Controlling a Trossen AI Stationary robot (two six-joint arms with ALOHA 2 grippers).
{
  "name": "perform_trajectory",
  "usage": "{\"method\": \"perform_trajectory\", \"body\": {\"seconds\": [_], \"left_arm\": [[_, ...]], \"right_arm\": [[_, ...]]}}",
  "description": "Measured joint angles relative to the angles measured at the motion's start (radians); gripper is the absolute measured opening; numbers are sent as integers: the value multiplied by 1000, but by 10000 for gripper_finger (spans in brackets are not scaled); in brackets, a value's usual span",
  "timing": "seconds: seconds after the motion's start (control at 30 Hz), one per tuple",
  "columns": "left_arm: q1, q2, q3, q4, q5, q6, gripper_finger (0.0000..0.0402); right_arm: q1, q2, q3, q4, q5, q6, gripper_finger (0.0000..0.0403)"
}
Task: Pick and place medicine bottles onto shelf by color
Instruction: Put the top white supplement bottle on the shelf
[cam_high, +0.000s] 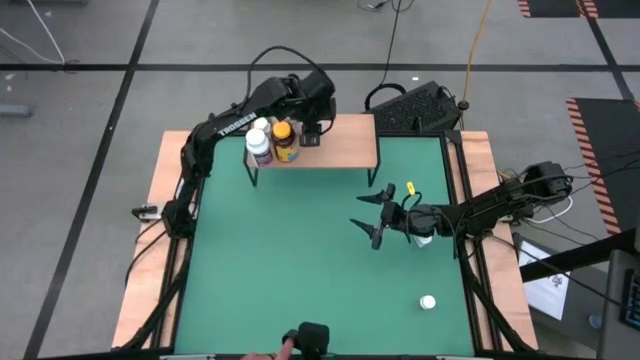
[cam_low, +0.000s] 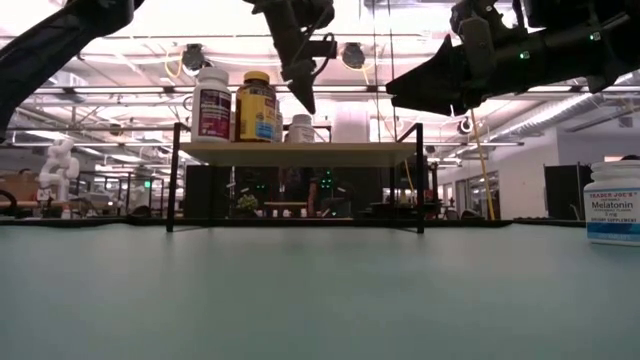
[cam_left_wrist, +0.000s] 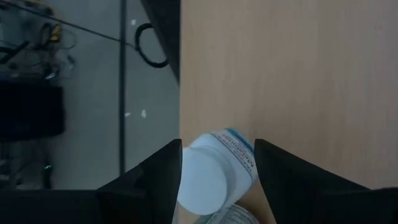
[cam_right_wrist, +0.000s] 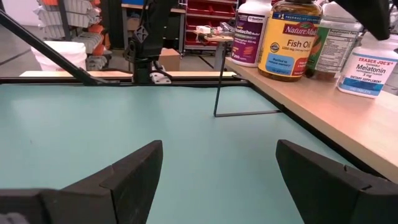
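I'm watching the shelf (cam_high: 340, 140) at twelve o'clock carrying bottles: a Nature Made Fish Oil bottle (cam_right_wrist: 290, 38), a white one (cam_high: 259, 147), a Trader Joe's Melatonin bottle (cam_left_wrist: 214, 171). My left gripper (cam_left_wrist: 217, 180) is straddling that Melatonin, fingers apart. My right gripper (cam_high: 372, 215) is hanging spread at three o'clock, holding nothing.

Green table (cam_high: 300, 270): shelf (cam_high: 345, 145), two white bottles (cam_high: 427, 301). Shelf: four bottles (cam_high: 284, 141).

A robotics lab, open-plan; ceiling strip lights (cam_low: 120, 92) run far back behind the green bench (cam_high: 300, 260); cables (cam_high: 480, 50) trail over taped concrete floor (cam_high: 80, 110).
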Motion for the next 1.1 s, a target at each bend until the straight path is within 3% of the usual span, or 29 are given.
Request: {"method": "perform_trajectory", "body": {"seconds": [0.33,0.63,0.83,1.1], "left_arm": [[-126,0,0,3,-102,-100,202],[-263,0,-2,-33,-138,-350,202],[-360,-6,-72,59,-126,-386,193],[-461,-49,-268,237,-123,-395,132]], "right_arm": [[0,0,0,-4,0,10,309],[0,0,0,-51,-3,55,309],[23,0,0,-102,-3,116,309],[88,0,0,-151,0,196,309]]}}
